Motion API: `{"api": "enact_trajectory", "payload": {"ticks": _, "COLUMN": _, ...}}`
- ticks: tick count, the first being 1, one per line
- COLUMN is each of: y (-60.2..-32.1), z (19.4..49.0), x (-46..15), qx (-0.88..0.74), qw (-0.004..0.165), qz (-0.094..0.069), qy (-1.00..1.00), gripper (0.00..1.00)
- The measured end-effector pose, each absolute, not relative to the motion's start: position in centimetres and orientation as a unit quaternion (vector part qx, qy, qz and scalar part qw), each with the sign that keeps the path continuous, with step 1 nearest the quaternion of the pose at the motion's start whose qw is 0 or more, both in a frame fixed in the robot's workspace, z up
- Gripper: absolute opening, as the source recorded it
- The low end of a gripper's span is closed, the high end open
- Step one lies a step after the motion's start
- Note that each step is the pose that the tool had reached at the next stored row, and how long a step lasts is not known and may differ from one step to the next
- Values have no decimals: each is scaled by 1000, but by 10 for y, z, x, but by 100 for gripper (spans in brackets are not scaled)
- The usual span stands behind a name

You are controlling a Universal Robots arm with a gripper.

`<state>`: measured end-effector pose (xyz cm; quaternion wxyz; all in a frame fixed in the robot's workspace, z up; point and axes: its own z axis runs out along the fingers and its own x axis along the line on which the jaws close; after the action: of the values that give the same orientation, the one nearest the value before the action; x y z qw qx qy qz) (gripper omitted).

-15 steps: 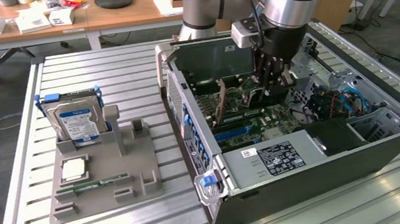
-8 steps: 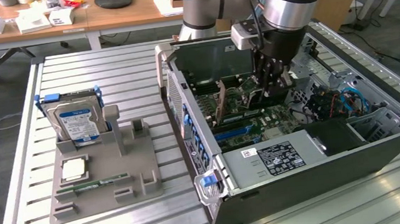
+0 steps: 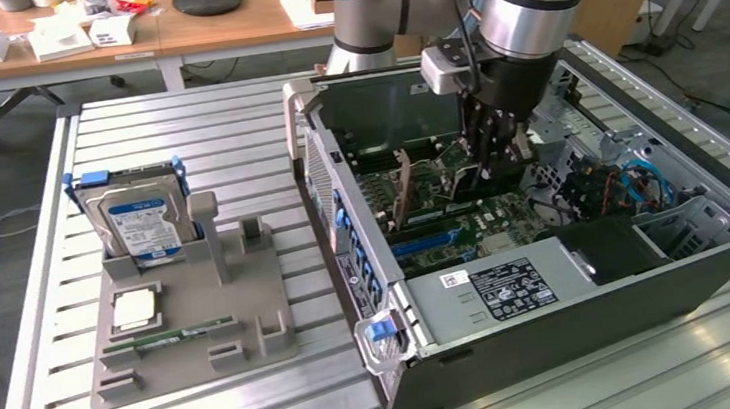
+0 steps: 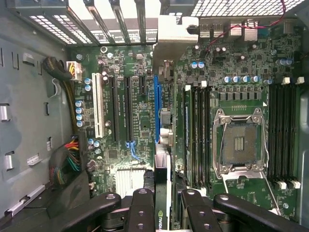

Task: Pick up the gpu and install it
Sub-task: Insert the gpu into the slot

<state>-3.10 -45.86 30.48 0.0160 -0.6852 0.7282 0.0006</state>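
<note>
- The black claw (image 3: 492, 157) (image 4: 166, 195) hangs from the silver arm inside the open computer case. Its fingers (image 4: 142, 208) are closed partway on a thin flat dark expansion card, the gpu (image 4: 162, 169), which is seen edge-on between them.
- The gpu runs from the claw towards the rear wall of the case. Its silvery metal bracket (image 4: 169, 36) stands clear of the row of rear slot openings.
- The card lies along the long blue slot (image 4: 156, 96). Whether it is seated in that slot cannot be told.
- The dark grey metal computer case (image 3: 592, 333) lies on its side with the side panel off.
  - On its floor is a green motherboard (image 4: 241, 72) with an empty silver-framed processor socket (image 4: 240, 145).
  - A grey box-shaped power supply with a black label (image 3: 508, 286) sits at the near end.
  - A bundle of red, yellow and black wires (image 4: 67, 162) sits beside the board.
- Well apart from the case, on the exterior view's left, stands a grey plastic holder tray (image 3: 193, 367).
  - At its far end a silver hard drive with a blue-white label (image 3: 142, 226) stands upright in a blue frame.
  - Nearer lies a square pale processor chip (image 3: 134, 307).
  - Nearer still lies a narrow green memory stick (image 3: 170, 339), flat in its groove.
- Both the case and the tray rest on a table of aluminium slats (image 3: 197, 130).
</note>
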Motion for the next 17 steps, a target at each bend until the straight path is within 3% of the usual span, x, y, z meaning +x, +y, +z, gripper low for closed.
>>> {"api": "enact_trajectory", "payload": {"ticks": 17, "y": -459, "z": 296, "x": -31, "qx": -685, "qw": 16, "qz": 1, "qy": 728, "gripper": 26}}
